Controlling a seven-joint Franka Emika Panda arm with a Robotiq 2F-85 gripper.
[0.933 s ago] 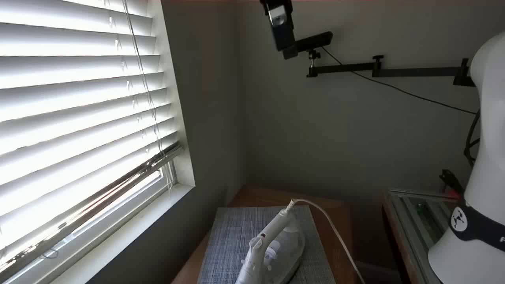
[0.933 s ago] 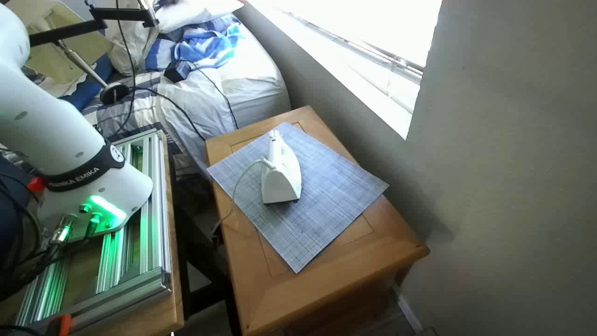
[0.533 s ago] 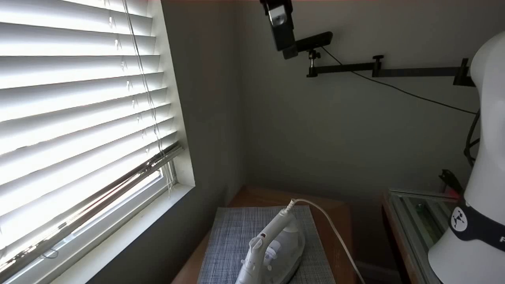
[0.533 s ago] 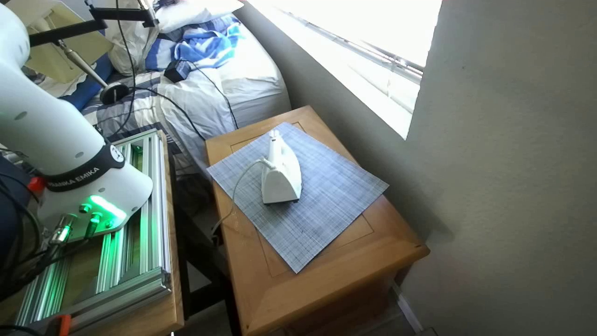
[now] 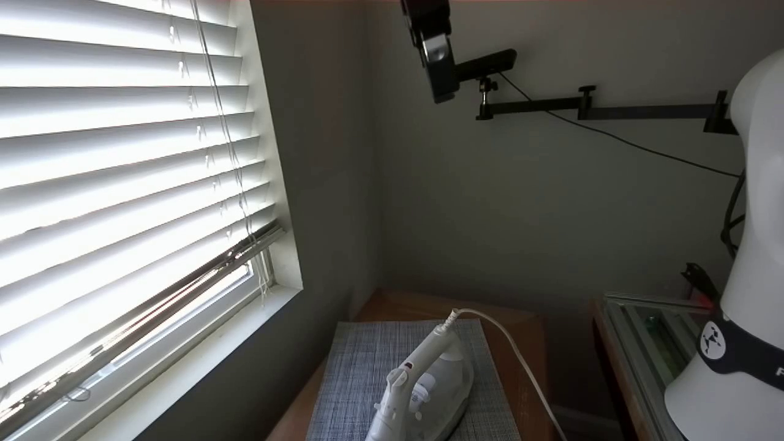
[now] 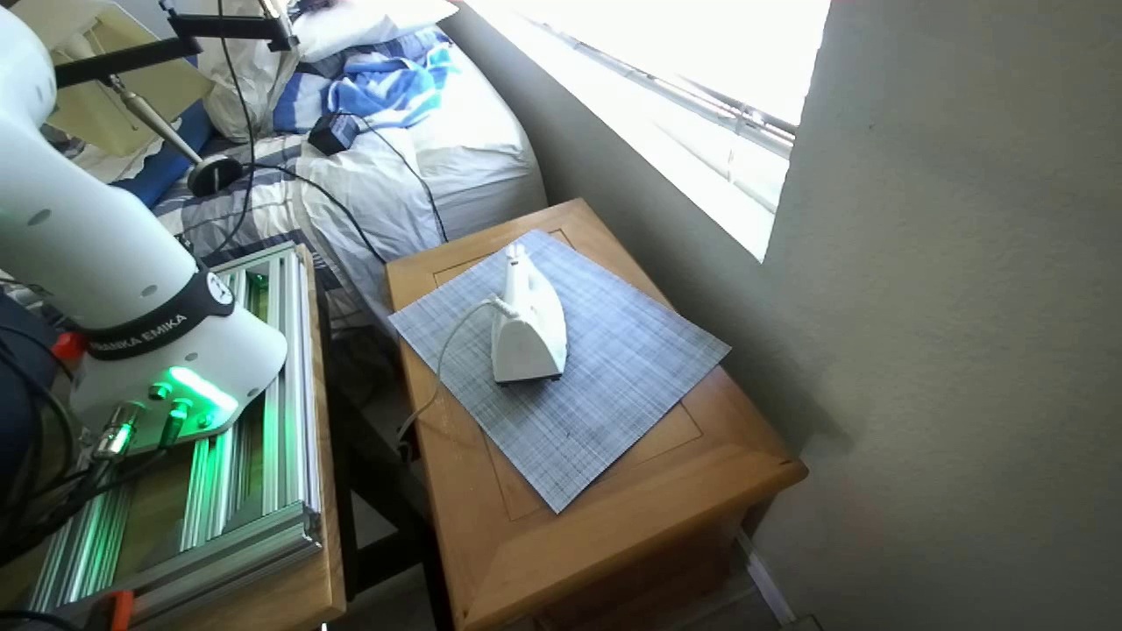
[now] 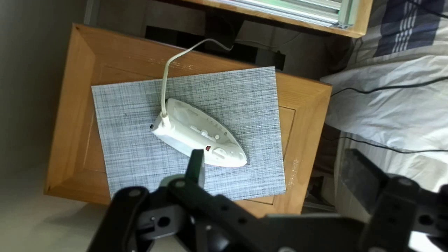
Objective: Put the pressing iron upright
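1. Pressing iron (image 7: 196, 137), white; lying flat on the grey woven mat (image 7: 250, 105).
2. Cord (image 7: 163, 89), white; runs from rear of item 1 past edge of the wooden desk (image 7: 77, 140).
3. Gripper (image 7: 274, 157), black; jaws spread wide, well above the desk.

I look down past my gripper (image 7: 274, 161), its jaws wide apart, one finger (image 7: 194, 168) partly covering the grey mat (image 7: 133, 147). The mat lies on a wooden table (image 7: 77, 122). On the mat the white pressing iron (image 7: 196, 134) lies flat, handle up, its cord (image 7: 163, 91) leading out over the mat's edge. Beyond that edge are metal rails (image 7: 290, 7); bedding (image 7: 392, 108) lies past the mat on the iron's nose side.
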